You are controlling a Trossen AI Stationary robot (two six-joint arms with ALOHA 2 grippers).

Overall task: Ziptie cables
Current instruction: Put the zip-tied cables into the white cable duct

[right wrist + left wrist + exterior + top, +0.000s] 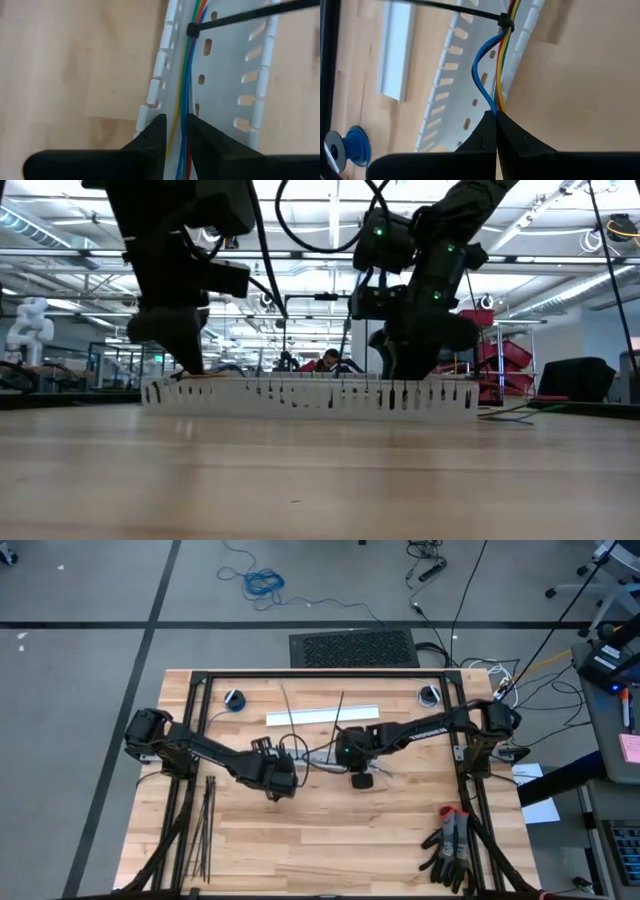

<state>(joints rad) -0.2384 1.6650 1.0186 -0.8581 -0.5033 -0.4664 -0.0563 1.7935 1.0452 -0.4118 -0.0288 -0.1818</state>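
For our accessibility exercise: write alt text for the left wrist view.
The left gripper, shut, pinches coloured cables that run along a white slotted channel. A black ziptie already binds them farther along; a blue wire spool sits on the wooden table.

both arms are dark, near-black, built of slim links between bulkier rounded joint housings. black cables loop loosely along the wrists. small green indicator lights glow on one wrist housing in the low view. left gripper (496, 131) and right gripper (174, 134) carry matte black, wedge-shaped fingers with stepped seams.
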